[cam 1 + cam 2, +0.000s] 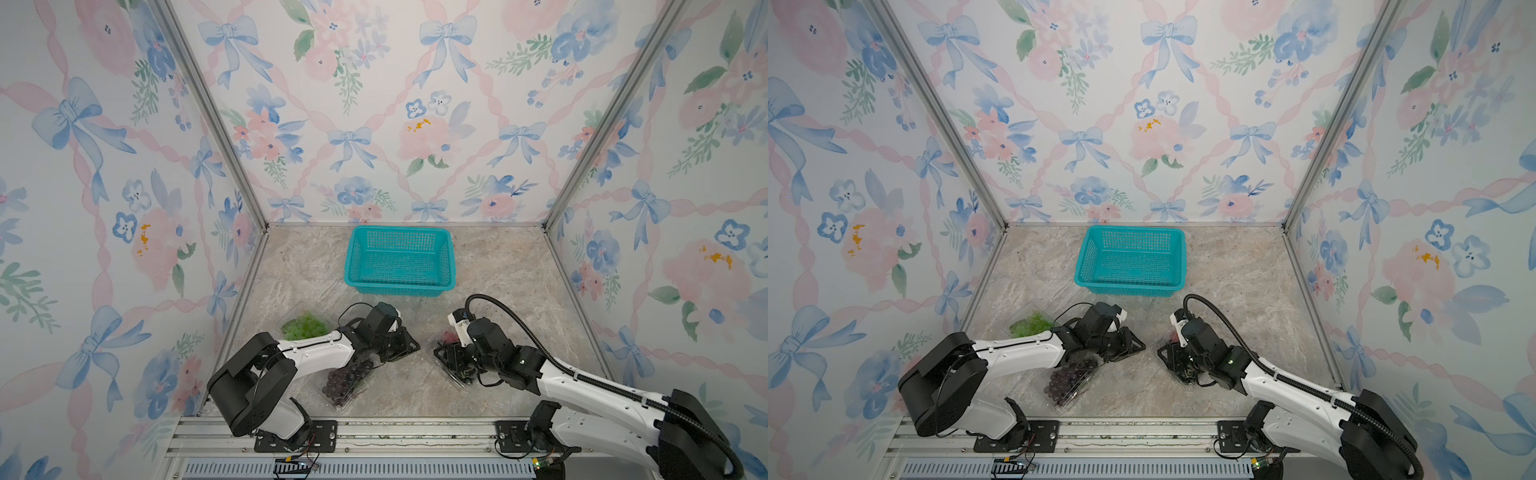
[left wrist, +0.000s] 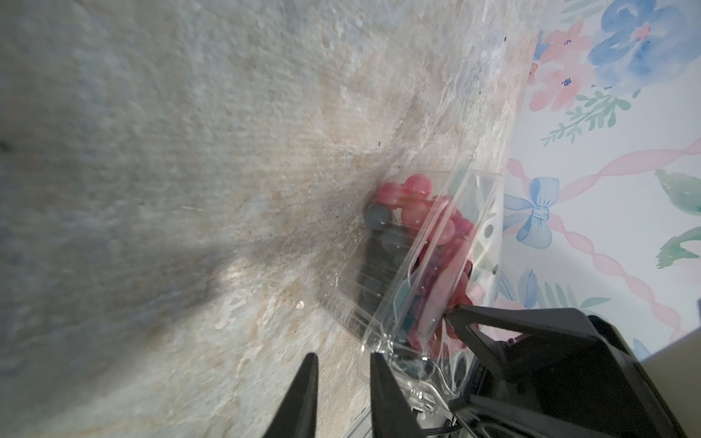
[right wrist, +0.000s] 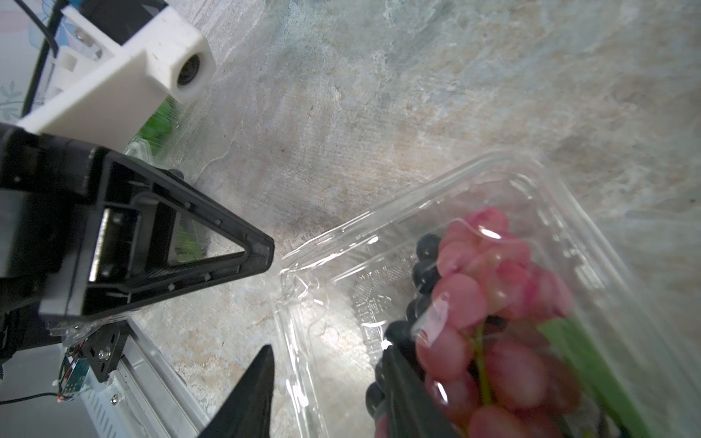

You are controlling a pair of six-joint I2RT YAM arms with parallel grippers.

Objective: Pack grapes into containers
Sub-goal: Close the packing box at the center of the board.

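Far left on the desk (image 1: 498,291), green grapes (image 1: 305,326) sit in the left container (image 1: 287,322) and dark grapes (image 1: 345,380) in the middle container (image 1: 359,394). My left tool (image 2: 343,356) is barely parted and empty. My right tool (image 3: 330,345) gapes half-wide astride the rim of the right container (image 3: 360,303), which holds red grapes (image 3: 474,303).

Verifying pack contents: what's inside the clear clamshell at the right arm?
Red grapes and blue-black grapes with a green leaf, inside the clamshell. Anything beneath the bunches is covered; count unclear.

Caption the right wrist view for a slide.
Red and dark grapes in a clear clamshell on the table.
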